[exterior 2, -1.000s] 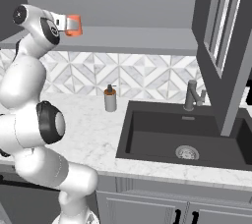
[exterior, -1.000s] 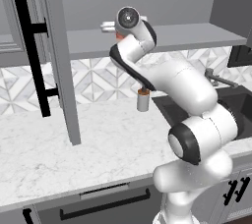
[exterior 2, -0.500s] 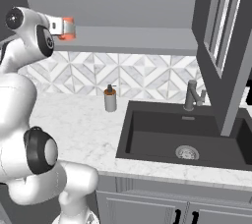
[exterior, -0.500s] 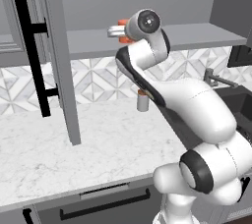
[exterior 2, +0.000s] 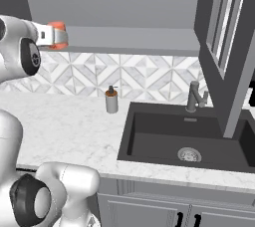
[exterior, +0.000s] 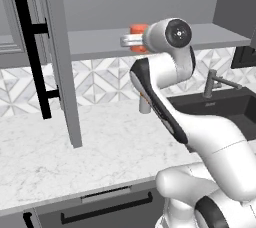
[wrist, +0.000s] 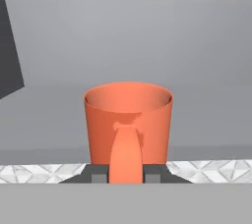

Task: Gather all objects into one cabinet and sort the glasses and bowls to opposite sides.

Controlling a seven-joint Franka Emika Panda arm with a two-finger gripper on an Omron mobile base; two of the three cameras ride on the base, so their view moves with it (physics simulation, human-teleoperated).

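Observation:
An orange mug (wrist: pixel 128 115) stands upright between my fingertips (wrist: pixel 99 177), and my gripper (wrist: pixel 126 176) is shut on its handle. From the left base view the mug (exterior: pixel 138 37) and gripper (exterior: pixel 129 42) hang at the front edge of the cabinet's grey shelf (exterior: pixel 95 44), right of the open door (exterior: pixel 61 57) with its black bar handle (exterior: pixel 30 47). In the right base view the mug (exterior 2: pixel 59 35) and gripper (exterior 2: pixel 49 35) sit level with the shelf (exterior 2: pixel 134 39). Behind the mug is the cabinet's bare grey back wall. The bowls are out of view.
A grey soap pump bottle (exterior 2: pixel 111 100) stands on the marble counter (exterior 2: pixel 64 131) against the tiled wall. The dark sink (exterior 2: pixel 184 136) and faucet (exterior 2: pixel 195 96) lie to the right. Another open cabinet door (exterior 2: pixel 224 47) hangs above the sink.
The arm's upper joints have swung right in the left base view. The hand with the orange mug has dropped slightly toward the shelf edge, still shut.

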